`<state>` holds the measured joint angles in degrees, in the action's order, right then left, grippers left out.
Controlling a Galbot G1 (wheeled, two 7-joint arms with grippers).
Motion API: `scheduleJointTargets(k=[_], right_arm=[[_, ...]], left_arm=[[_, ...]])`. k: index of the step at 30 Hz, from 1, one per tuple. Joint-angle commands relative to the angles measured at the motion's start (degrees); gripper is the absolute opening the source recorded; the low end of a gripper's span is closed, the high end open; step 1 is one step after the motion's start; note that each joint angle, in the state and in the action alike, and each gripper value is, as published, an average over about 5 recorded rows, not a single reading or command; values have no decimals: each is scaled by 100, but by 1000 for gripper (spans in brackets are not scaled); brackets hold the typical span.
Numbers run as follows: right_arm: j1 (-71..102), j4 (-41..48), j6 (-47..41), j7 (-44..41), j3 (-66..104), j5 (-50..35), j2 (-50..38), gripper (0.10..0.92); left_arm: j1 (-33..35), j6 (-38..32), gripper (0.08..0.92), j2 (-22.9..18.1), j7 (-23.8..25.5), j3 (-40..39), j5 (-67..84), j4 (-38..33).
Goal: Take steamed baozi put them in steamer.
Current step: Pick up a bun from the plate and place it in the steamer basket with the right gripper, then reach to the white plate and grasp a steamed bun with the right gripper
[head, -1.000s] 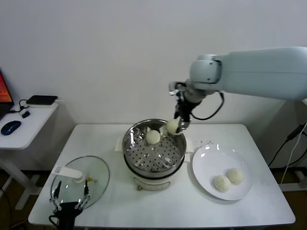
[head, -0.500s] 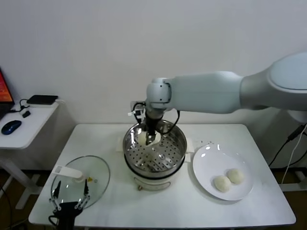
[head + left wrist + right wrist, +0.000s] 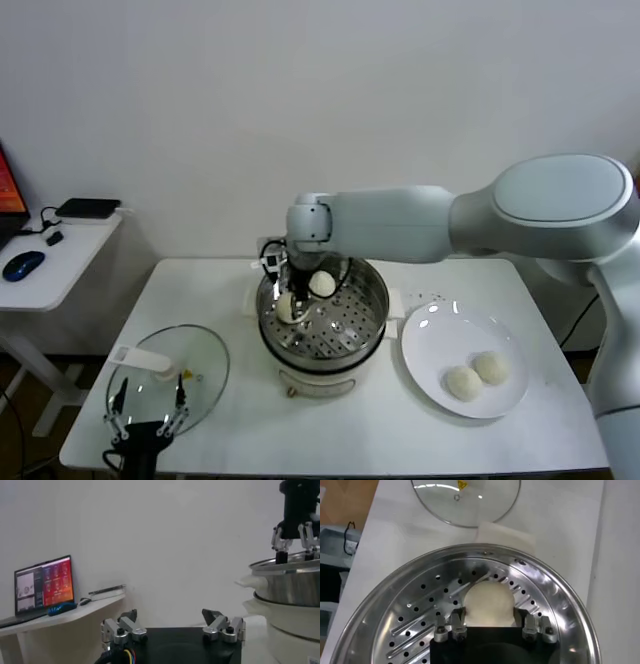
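Two jaws of the right gripper (image 3: 490, 630) stand slightly apart around a baozi (image 3: 489, 604) resting on the perforated floor of the steamer (image 3: 372, 300), at its left side, near a second bun (image 3: 322, 284). To finish cleanly, I judge the jaws should widen fully, then rise straight up without nudging either bun. Two more buns (image 3: 476, 375) wait on the plate (image 3: 430, 345). Left gripper (image 3: 172, 630) idles, jaws apart, by the glass lid (image 3: 200, 370) on the counter (image 3: 400, 430).
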<state>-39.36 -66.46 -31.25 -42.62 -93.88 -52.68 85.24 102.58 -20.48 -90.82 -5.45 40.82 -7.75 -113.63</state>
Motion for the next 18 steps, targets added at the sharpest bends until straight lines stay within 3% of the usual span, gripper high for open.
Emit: scheduleJointTargets(k=[1, 6, 13, 18], right_arm=[[-90, 114, 55, -60, 104, 42, -7, 708], [-1131, -252, 615, -861, -342, -181, -542, 811], [-2453, -735, 1850, -2151, -1333, -272, -1915, 823], [-3023, -1144, 2576, -2593, -2278, 14, -2863, 823]], left_arm=[[-3, 2, 823, -10, 0, 11, 9, -18], [49, -4, 823, 8, -4, 62, 14, -36], [78, -3, 823, 31, -9, 60, 15, -11], [78, 5, 823, 46, 2, 32, -11, 11]])
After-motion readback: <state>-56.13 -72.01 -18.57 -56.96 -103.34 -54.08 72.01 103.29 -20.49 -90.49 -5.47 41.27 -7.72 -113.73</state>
